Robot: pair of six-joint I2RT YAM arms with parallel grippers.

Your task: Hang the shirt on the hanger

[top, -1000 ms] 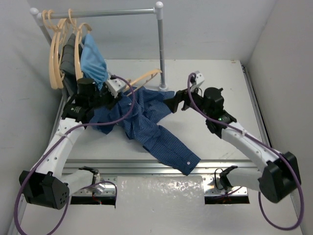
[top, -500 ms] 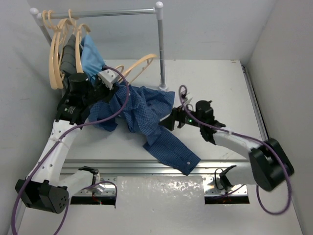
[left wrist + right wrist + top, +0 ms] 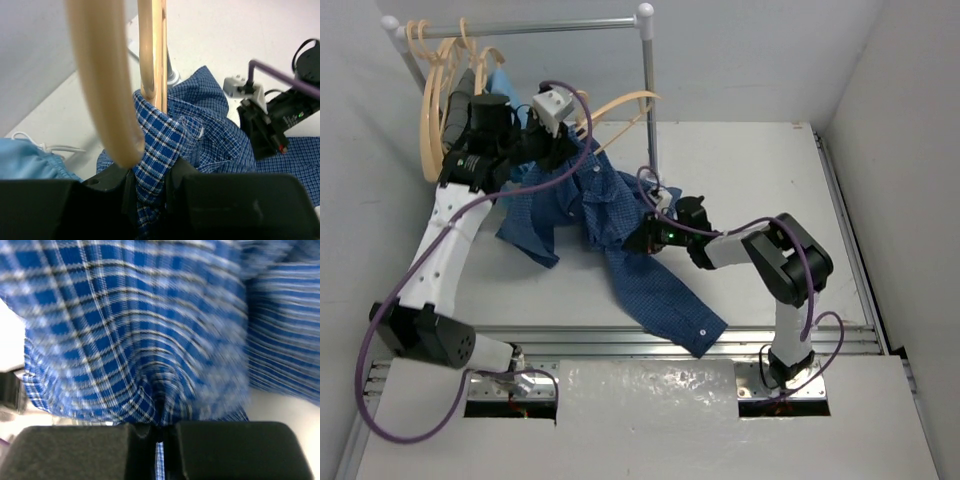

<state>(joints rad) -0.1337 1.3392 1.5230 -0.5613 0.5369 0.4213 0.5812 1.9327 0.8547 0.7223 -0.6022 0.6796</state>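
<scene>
The dark blue checked shirt (image 3: 616, 212) hangs from its upper part near the rack, with one sleeve trailing down to the table's front edge. My left gripper (image 3: 563, 148) is raised by the rack and is shut on a fold of the shirt (image 3: 165, 135). The pale tan hanger (image 3: 620, 105) is at that gripper too. One hanger arm (image 3: 150, 55) runs into the cloth, and the other arm's end sits just in front of the jaws. My right gripper (image 3: 640, 240) is low at the shirt's middle, shut on a pinch of cloth (image 3: 125, 330).
A metal rail (image 3: 560, 27) with an upright post (image 3: 648, 100) stands at the back. Several spare hangers (image 3: 435, 110), a light blue garment (image 3: 502, 80) and a dark grey one (image 3: 455, 110) hang at its left end. Walls close both sides.
My left arm has lifted the shirt and hanger up towards the rack. My right gripper has moved left onto the shirt and gone from open to shut on it.
</scene>
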